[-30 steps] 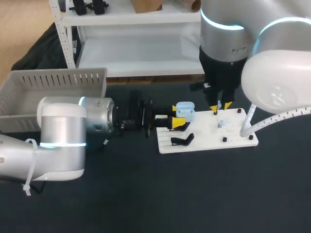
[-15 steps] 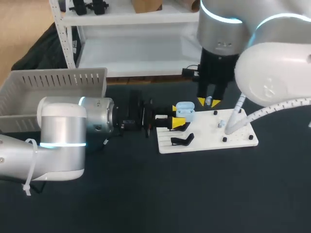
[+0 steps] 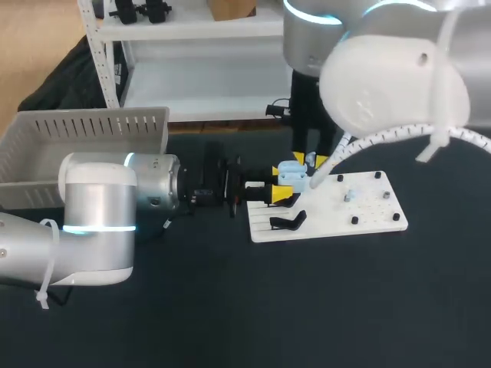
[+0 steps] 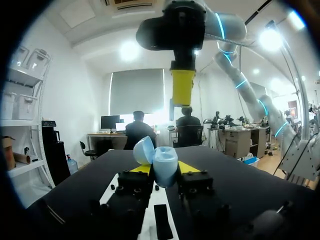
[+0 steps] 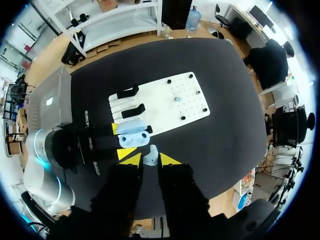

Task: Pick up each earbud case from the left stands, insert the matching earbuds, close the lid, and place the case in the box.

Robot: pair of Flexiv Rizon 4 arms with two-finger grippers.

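A light blue earbud case [image 3: 291, 173] with its lid open is held level over the left end of the white board [image 3: 368, 218]. My left gripper [image 3: 279, 192] is shut on it. In the left wrist view the case [image 4: 159, 164] sits between the yellow fingertips [image 4: 141, 169]. My right gripper [image 5: 150, 159] hangs just above the case [image 5: 134, 139], shut on a small pale blue earbud [image 5: 150, 155]. In the head view the right gripper [image 3: 309, 161] stands right beside the case's lid. Another small pale earbud [image 3: 348, 196] rests on the board.
Black stands [image 3: 288, 222] sit on the board's left end, and black pegs [image 3: 354, 220] dot its right half. A grey slatted bin [image 3: 46, 146] stands at the table's far left, behind my left arm.
My right arm has swung left from over the board's pegs to just above the open case, carrying the earbud. The left arm and the case have stayed put.
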